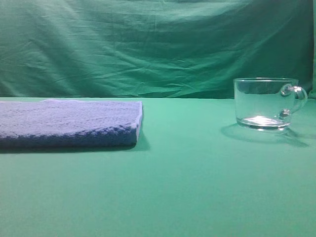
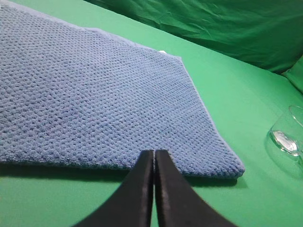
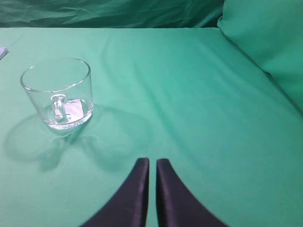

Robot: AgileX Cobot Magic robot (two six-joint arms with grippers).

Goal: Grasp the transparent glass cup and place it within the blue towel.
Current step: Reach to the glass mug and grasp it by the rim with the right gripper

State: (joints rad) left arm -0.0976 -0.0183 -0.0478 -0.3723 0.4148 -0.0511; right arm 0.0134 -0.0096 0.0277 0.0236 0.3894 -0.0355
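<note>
The transparent glass cup (image 1: 265, 103) stands upright on the green cloth at the right, its loop handle to the right. It also shows in the right wrist view (image 3: 57, 93), up and to the left of my right gripper (image 3: 152, 162), which is shut, empty and well apart from it. The blue towel (image 1: 69, 122) lies flat at the left. In the left wrist view the towel (image 2: 94, 99) fills the frame ahead of my left gripper (image 2: 154, 153), which is shut and empty at the towel's near edge. The cup's edge (image 2: 289, 137) shows at the far right. Neither gripper shows in the exterior view.
A green cloth (image 1: 187, 187) covers the table, and a green drape (image 1: 148, 44) hangs behind it. A raised green fold (image 3: 270, 42) sits at the right in the right wrist view.
</note>
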